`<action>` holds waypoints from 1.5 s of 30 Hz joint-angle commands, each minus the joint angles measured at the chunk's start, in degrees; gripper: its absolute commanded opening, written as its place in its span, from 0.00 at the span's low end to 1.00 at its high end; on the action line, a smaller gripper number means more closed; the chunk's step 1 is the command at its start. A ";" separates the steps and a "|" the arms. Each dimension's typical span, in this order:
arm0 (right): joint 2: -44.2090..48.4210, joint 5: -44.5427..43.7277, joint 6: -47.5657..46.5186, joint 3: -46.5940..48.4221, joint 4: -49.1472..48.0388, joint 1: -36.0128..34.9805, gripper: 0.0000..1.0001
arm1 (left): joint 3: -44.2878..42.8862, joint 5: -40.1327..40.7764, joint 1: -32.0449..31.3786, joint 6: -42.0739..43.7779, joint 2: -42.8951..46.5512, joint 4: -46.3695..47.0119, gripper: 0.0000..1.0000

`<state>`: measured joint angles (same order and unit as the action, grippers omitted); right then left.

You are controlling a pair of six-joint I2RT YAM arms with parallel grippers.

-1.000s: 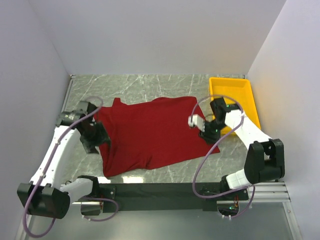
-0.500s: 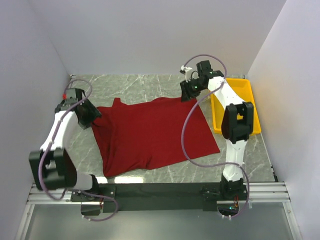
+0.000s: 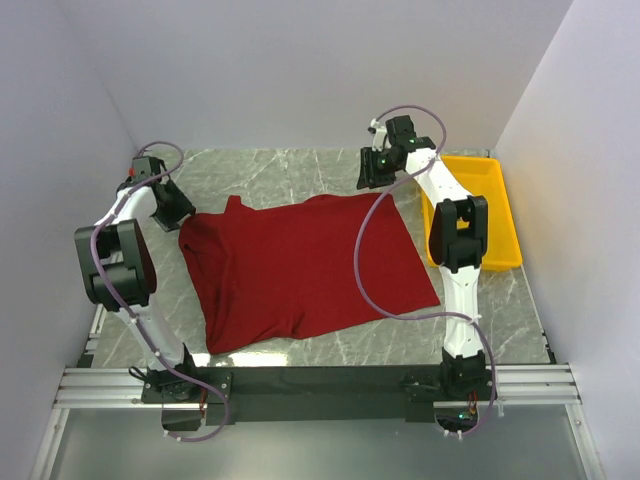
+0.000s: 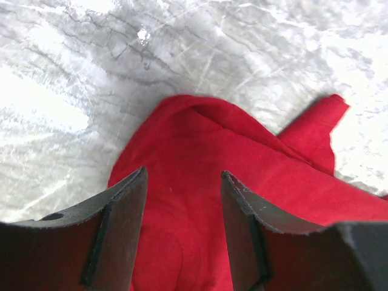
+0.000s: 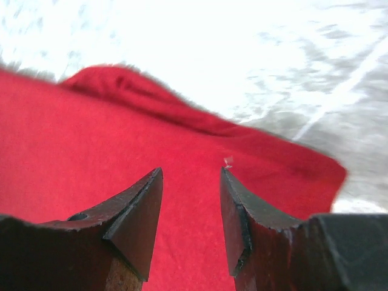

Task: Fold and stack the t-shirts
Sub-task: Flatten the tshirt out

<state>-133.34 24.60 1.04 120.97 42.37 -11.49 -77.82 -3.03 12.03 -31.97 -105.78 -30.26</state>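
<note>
Maroon t-shirt (image 3: pixel 300 265) lies spread and unfolded on the table (image 3: pixel 280 170); left gripper (image 4: pixel 183 182) and right gripper (image 5: pixel 191 173) poised over its far corners, jaws part open, gripping nothing; first fold judged pending; next, descend and pinch both corners evenly.

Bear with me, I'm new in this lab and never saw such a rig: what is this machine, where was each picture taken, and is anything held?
Two white robot arms are bolted at the near edge of a marble-patterned table. The wide picture comes from a fixed camera above and behind them; the two close-ups come from cameras on their wrists. A dark red t-shirt lies spread on the table, a yellow tray to its right. The left gripper hangs over the shirt's far left corner, the right gripper over its far right corner. Both are open; nothing is held.
</note>
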 commanded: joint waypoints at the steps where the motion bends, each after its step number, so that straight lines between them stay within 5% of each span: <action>1: -0.43 -8.06 4.76 3.23 -1.41 0.32 0.50 | -3.12 -1.98 0.71 2.26 -1.36 1.52 0.56; 7: -2.09 -15.01 5.20 2.86 0.60 1.46 0.50 | -2.34 -4.09 1.24 3.58 -1.89 2.22 0.57; 23: -8.51 -13.53 6.52 6.74 2.98 2.17 0.53 | 6.18 -6.47 1.24 3.93 8.74 1.52 0.57; 25: -9.13 -12.22 6.70 6.83 3.68 2.08 0.47 | 7.24 -6.55 1.24 3.67 11.28 1.34 0.57; 31: -5.54 -7.21 5.56 2.10 1.15 2.69 0.00 | 11.11 -7.87 1.33 2.96 17.43 0.82 0.57; 36: 2.27 -3.60 3.10 -5.46 -4.82 2.96 0.00 | 12.08 -7.78 1.33 3.14 20.34 -0.15 0.57; 38: 3.70 -4.81 2.48 -6.01 -5.80 2.87 0.17 | 12.25 -7.87 1.33 3.31 21.57 -0.41 0.57; 41: 3.62 -8.07 2.13 -4.08 -5.98 2.96 0.61 | 12.61 -7.70 1.33 3.14 22.98 -0.50 0.58; 43: 0.81 -11.23 1.86 0.04 -3.62 2.96 0.78 | 12.87 -7.69 1.41 2.96 23.86 -0.50 0.58; 45: -3.13 -13.95 2.04 5.21 0.49 3.13 0.78 | 13.05 -7.61 1.41 2.79 24.30 -0.50 0.58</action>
<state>-134.74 15.44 3.64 119.77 40.66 -8.95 -65.19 -9.85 13.08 -29.28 -84.31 -30.98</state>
